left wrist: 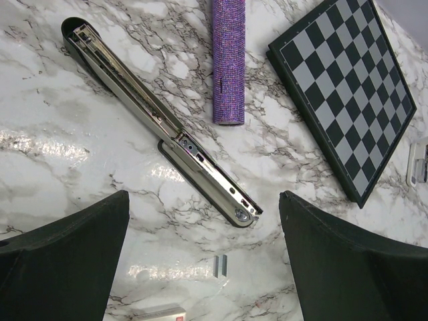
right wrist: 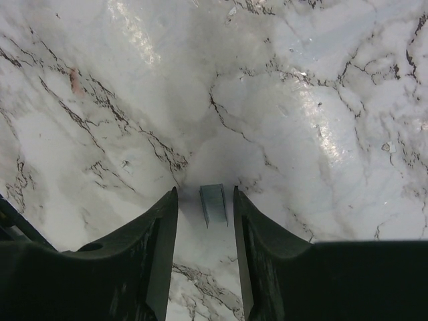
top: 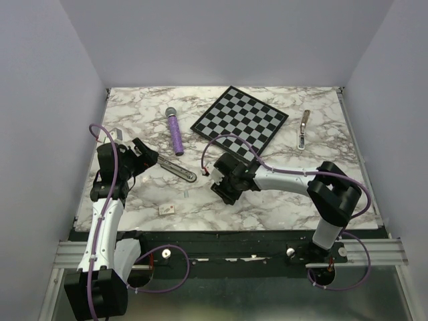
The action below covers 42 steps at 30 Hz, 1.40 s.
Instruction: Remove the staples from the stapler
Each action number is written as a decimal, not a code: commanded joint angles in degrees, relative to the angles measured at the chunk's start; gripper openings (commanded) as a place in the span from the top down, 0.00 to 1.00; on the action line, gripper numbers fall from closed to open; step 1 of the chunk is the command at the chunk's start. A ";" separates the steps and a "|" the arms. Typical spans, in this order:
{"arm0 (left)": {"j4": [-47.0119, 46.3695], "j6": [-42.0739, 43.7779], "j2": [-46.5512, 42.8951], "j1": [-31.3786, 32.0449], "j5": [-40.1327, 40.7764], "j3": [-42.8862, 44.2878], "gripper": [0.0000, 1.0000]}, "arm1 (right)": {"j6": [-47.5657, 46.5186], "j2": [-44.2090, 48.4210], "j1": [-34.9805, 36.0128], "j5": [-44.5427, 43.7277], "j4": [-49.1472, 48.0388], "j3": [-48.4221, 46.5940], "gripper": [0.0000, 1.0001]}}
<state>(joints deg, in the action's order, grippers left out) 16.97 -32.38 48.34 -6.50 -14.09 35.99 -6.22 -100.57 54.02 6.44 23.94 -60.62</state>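
Observation:
The stapler lies unfolded flat on the marble, its silver channel facing up; from above it is a slim bar. My left gripper hovers open just short of the stapler's near end, holding nothing. A short strip of staples lies loose on the marble below that end. My right gripper is low over the table, and another short strip of staples lies between its fingertips. There is a gap on each side of the strip, so the jaws are narrow but open.
A purple cylinder lies beside the stapler, its end near the hinge. A checkerboard sits behind the right arm. A pale metal bar lies far right. A small white box rests near the front.

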 commanded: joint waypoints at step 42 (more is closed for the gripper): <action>0.52 0.48 0.35 0.17 0.64 -0.13 0.01 | 9.73 1.52 -0.31 -10.83 5.76 -4.33 0.77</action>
<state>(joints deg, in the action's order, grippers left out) 16.97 -32.38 48.77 -6.50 -14.09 35.97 -0.34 -100.62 54.87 0.23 27.09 -62.63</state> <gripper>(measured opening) 0.985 0.240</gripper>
